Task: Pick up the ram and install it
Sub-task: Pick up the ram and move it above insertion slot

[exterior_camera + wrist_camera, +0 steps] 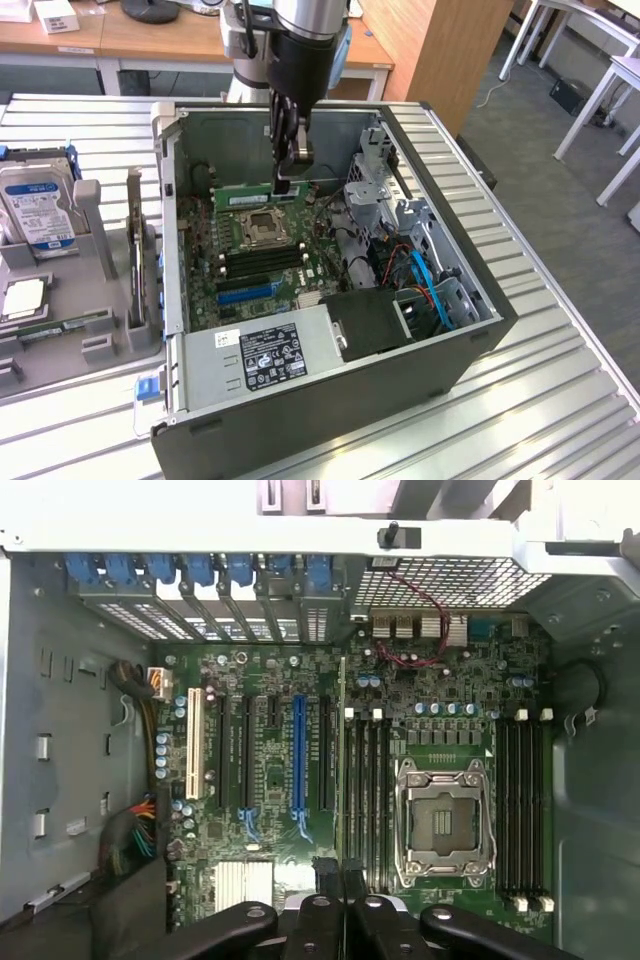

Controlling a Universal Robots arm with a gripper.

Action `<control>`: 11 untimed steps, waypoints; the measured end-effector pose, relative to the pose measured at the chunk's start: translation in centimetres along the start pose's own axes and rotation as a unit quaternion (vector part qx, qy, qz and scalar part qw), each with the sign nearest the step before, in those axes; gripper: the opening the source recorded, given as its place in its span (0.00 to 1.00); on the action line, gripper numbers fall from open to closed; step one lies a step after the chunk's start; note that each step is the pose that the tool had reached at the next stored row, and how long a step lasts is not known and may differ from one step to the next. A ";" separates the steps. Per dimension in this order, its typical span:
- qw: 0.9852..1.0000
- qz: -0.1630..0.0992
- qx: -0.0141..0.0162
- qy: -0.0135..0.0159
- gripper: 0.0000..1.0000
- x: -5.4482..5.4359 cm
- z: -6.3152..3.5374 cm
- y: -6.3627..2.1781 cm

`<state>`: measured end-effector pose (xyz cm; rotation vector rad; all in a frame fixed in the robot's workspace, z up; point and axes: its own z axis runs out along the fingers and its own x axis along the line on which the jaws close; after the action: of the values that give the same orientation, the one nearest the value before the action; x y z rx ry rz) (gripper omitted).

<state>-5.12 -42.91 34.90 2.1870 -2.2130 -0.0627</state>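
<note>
Office desks and a wooden cabinet stand behind the ribbed metal worktop (560, 400), where the open computer case (330, 400) lies on its side. My end effector (288, 172) is down inside the case. It is clenched on the ram (250, 190), grasping it near one end, so most of the green stick reaches out toward the exterior view's left. In the wrist view I see the ram edge-on, as a thin line over the black memory slots (365, 800) just beside the CPU socket (440, 820). I cannot tell if the stick already touches a slot or hangs a little over it. Around them spreads the green motherboard (250, 270). Outside the case, at the exterior view's left, a grey holder (95, 210) keeps the hard drive (35, 210).

What worries me is that the grip is at one end. I think pressure could seat that end and leave the far end high, or tilt the stick. If the edge is not exactly over one slot, or the notch faces wrongly, pushing may bend the ram or damage the slot latches.
</note>
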 end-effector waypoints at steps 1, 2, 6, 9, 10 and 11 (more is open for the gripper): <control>1.000 0.000 0.000 0.000 0.12 0.0 0.00 0.00; 1.000 0.000 0.000 0.000 0.12 0.0 0.00 0.00; 1.000 0.000 0.000 0.000 0.12 0.0 0.00 -0.14; 1.000 0.000 0.000 0.000 0.12 0.0 -0.01 -0.81; 1.000 0.000 0.000 0.000 0.12 0.0 -0.02 -1.04; 1.000 0.000 0.000 0.000 0.12 0.0 -0.02 -1.25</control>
<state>-3.87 -42.90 34.86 2.1869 -2.2128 -0.0626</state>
